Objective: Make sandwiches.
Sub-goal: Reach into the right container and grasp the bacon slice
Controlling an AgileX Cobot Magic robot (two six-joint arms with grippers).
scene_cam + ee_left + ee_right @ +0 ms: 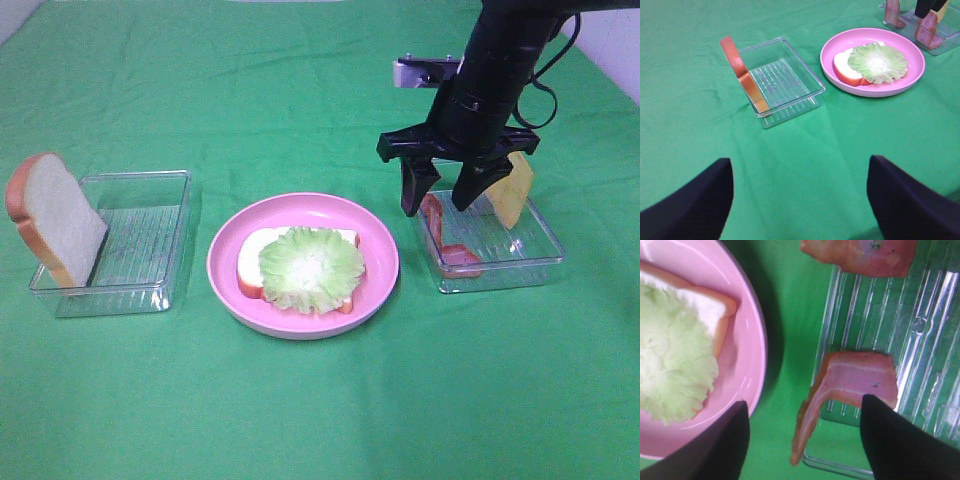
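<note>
Right end effector hangs wide open just above the bacon strips in their clear tray. Left end effector is spread open too, over the green worktop.

Bright, even light falls from above, leaving only soft shadows on the cloth. In the right wrist view a dark shadow lies beside the plate ahead of the jaws, and white glare streaks the tray ribs. The left fingers and right fingers are dark and blurred.

No legible text or labels anywhere.
</note>
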